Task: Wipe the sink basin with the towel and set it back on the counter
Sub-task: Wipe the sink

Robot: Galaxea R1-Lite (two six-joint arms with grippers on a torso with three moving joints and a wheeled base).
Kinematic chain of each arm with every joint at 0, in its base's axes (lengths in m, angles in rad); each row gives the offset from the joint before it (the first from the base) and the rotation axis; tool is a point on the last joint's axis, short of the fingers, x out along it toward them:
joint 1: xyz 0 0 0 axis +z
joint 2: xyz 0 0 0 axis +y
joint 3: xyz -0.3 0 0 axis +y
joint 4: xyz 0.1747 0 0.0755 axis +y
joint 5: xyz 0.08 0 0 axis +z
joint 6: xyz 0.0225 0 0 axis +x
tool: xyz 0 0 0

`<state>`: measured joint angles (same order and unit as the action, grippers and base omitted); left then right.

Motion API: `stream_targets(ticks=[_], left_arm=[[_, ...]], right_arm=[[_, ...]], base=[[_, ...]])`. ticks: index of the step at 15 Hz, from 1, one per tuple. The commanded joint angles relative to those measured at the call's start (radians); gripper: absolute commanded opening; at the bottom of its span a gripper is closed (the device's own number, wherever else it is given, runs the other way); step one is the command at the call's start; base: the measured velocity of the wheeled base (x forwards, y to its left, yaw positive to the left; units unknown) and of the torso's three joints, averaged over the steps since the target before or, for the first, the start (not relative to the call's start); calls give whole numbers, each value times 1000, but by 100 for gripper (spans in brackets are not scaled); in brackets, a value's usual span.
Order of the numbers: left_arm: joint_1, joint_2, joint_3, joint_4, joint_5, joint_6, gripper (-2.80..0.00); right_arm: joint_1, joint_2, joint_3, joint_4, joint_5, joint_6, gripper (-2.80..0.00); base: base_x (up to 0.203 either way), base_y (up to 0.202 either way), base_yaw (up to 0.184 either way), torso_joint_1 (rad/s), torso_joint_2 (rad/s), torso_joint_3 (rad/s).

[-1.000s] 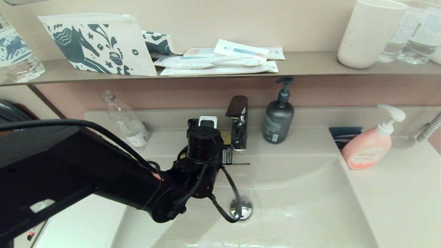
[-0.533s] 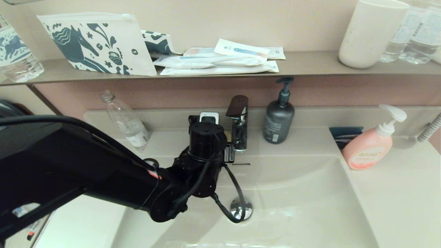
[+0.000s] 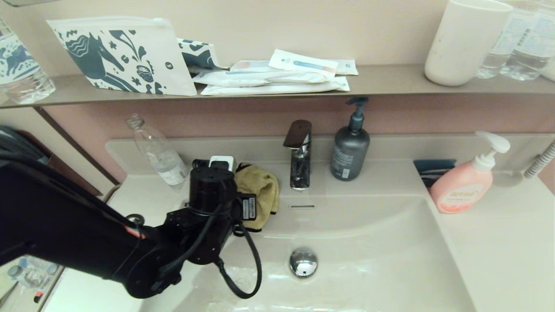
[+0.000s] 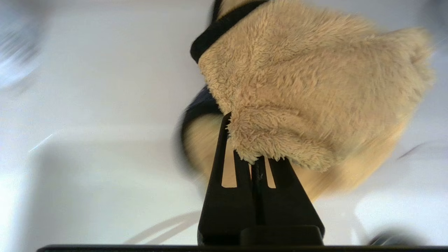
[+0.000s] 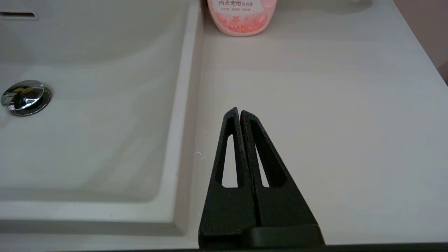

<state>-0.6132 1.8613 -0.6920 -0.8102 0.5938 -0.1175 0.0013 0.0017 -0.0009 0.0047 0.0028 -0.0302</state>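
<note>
**Head view: left hand has the towel pinched up at the back rim of the basin**

Head view first. The towel (image 3: 260, 193) is a fluffy mustard-yellow cloth, bunched up, with a bit of black showing along its lower edge. It sits at the back-left rim of the sink basin (image 3: 373, 255), just beside the chrome faucet (image 3: 299, 156), on the faucet's left. The left hand (image 4: 257, 157) is mostly hidden behind its own black wrist here, so the wrist camera tells it better: both fingers (image 4: 224, 168) are pressed together on a fold of the towel, clenched on it, and the rest of the cloth spreads out beyond the fingertips. You can see the black edging band at the far side of it and some dark reverse peeking out underneath. White glossy surface sits behind it; I can't tell if the cloth touches it.

The drain plug (image 3: 303, 261) sits bare in the middle of the basin, well apart from the towel.

The right hand (image 5: 240, 113) is parked over the desk (image 5: 332, 122) to the right of the basin, fingers clenched together on nothing, with the pink pump bottle (image 5: 241, 15) ahead of it.
</note>
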Motion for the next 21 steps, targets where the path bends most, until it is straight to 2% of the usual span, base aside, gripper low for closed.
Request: stream_targets(ticks=[1,5,7,8,12,14,16,18,21], left_arm=[[28,-117,119,-1,0,-6,-280],[65,-302,303,32,5,7,-280],[79,-411,337,117,5,18,-280],[81,-481,338,201,4,19,-280],[116,-744,250,643,-5,16,-280],[210,-830,164,859,-42,15,-280],[302,-873,91,1055,-115,16,-280],[386,-880,36,1174,-159,19,-280],[417,-864,-25,1245,-171,52,-280]], right_arm=[[0,0,0,0,0,0,-280],[0,0,-1,0,0,0,-280],[0,0,1,0,0,0,-280],[0,0,0,0,0,0,-280],[0,0,0,0,0,0,-280],[0,0,-1,0,0,0,-280],[0,0,1,0,0,0,-280],[0,0,0,0,0,0,-280],[0,0,0,0,0,0,-280]], base=[[0,0,0,0,0,0],[0,0,0,0,0,0],[0,0,0,0,0,0],[0,0,0,0,0,0],[0,0,0,0,0,0],[0,0,0,0,0,0],[0,0,0,0,0,0],[0,0,0,0,0,0],[0,0,0,0,0,0]])
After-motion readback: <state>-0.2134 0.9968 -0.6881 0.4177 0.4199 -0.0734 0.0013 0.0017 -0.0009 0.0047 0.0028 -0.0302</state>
